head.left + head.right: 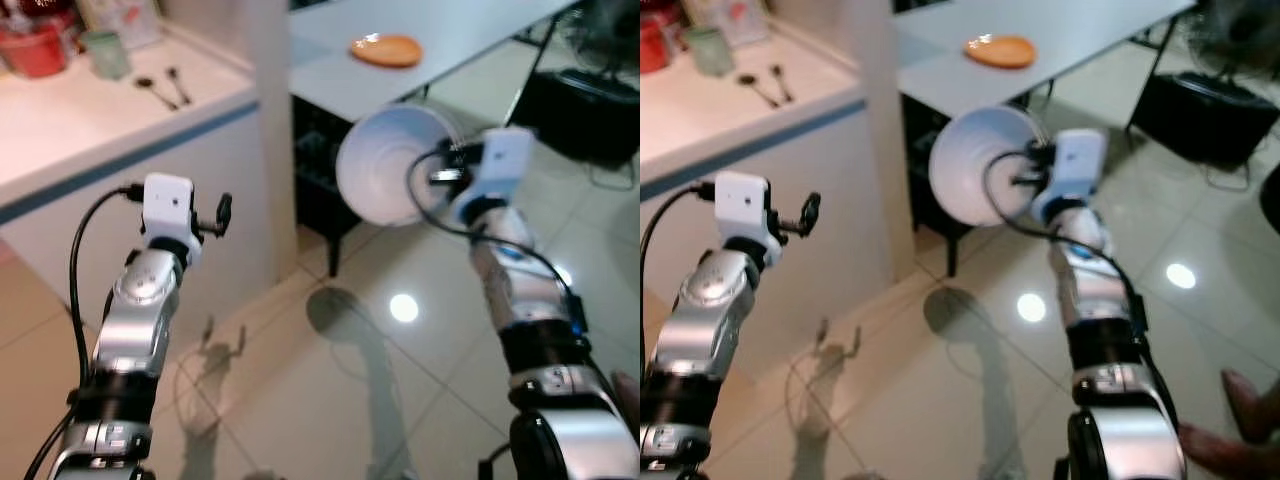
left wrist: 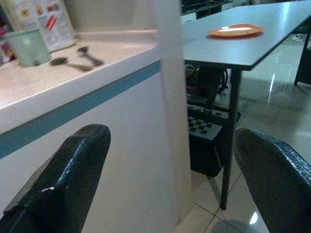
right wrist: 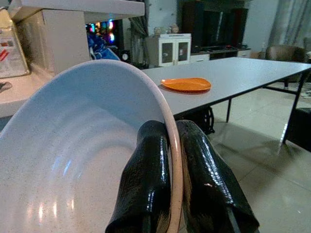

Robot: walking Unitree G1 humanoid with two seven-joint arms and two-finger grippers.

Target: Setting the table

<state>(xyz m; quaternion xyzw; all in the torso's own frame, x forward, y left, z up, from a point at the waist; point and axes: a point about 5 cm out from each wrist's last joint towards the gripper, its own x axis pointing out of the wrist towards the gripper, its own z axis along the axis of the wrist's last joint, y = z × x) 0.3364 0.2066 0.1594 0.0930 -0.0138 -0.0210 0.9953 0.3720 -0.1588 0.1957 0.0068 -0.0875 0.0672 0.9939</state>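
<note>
- Far left, a white counter [image 1: 70,130] with a blue stripe along its edge carries a red container [image 1: 35,45], a pale green cup [image 1: 105,52], two dark spoons [image 1: 160,88] and a white packet with red print [image 2: 41,22]; the writing on the packet is too blurred to read.
- The left pincer [image 2: 170,179] is raised in front of the counter's side wall, its two black fingers [image 2: 63,179] spread wide apart with nothing between them and touching nothing.
- A white pillar [image 1: 270,130] stands between the counter and a long grey dining table [image 1: 450,40] farther right.
- An orange plate [image 1: 387,49] lies on the near part of that dining table, well apart from both pincers.
- A dark box with a checkered panel [image 2: 209,145] sits on the floor beneath the dining table.
- The right pincer [image 3: 171,179] holds a white bowl [image 1: 395,165] in the air above the tiled floor [image 1: 330,400], short of the dining table's near edge. Its fingers are pressed onto the bowl's rim, one inside and one outside, and the bowl is tipped on its side.
</note>
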